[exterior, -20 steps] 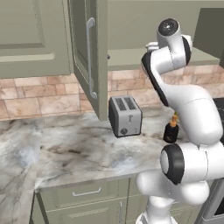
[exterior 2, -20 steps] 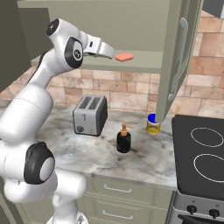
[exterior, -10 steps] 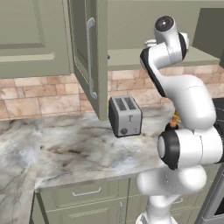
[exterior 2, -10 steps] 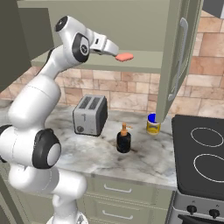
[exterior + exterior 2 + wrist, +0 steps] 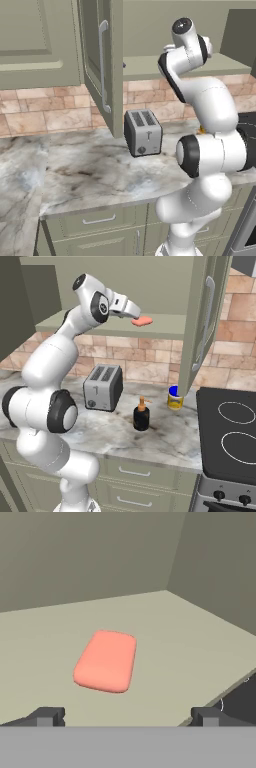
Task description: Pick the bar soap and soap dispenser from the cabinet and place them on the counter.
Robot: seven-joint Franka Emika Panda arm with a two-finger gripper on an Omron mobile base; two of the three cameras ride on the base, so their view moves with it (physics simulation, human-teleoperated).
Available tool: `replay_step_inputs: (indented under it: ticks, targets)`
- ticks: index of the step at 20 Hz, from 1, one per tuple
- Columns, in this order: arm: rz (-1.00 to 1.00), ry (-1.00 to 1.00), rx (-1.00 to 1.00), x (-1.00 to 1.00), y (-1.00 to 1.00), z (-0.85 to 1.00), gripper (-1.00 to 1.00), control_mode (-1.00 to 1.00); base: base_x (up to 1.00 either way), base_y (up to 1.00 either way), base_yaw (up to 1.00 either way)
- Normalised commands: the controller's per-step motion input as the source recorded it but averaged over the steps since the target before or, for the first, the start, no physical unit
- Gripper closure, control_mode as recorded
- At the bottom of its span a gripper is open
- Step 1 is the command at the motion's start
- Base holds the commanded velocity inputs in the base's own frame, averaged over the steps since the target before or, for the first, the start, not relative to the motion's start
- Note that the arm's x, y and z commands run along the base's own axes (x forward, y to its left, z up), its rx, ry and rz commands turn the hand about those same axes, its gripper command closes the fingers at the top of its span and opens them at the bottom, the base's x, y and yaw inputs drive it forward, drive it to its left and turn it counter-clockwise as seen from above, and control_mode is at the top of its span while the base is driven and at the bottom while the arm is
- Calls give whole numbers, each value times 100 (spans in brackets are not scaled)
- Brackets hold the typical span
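Note:
The salmon-pink bar soap [image 5: 106, 661] lies flat on the shelf of the open olive-green cabinet [image 5: 165, 330], also visible as the bar soap [image 5: 142, 321] near the shelf's front edge. My gripper [image 5: 134, 312] reaches into the cabinet just left of the soap, a short way from it. In the hand view the gripper [image 5: 127, 716] is open, its dark fingertips [image 5: 47, 716] spread wide on either side below the soap, nothing between them. The black soap dispenser [image 5: 141, 415] with orange pump stands on the marbled counter [image 5: 160, 437] right of the toaster.
A silver toaster [image 5: 103, 387] sits on the counter under the shelf. A yellow jar with a blue lid [image 5: 174, 398] stands by the open cabinet door [image 5: 204, 326]. A black stovetop [image 5: 230, 431] lies at right. Another open door [image 5: 102, 65] hangs left of the arm.
The arm has stretched further into the cabinet, bringing the gripper closer to the bar soap. The soap and dispenser have not moved.

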Motion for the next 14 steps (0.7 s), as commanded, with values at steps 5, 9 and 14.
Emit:
replay_step_inputs:
  ticks: [5,9,14]
  targets:
    - [-4,0,0,35,-13,-6,-100,-100,0,0,0]
    - [-4,0,0,33,-10,-5,-100,-100,0,0,0]
    - [-7,2,0,26,-10,-5,-100,-100,0,0,0]
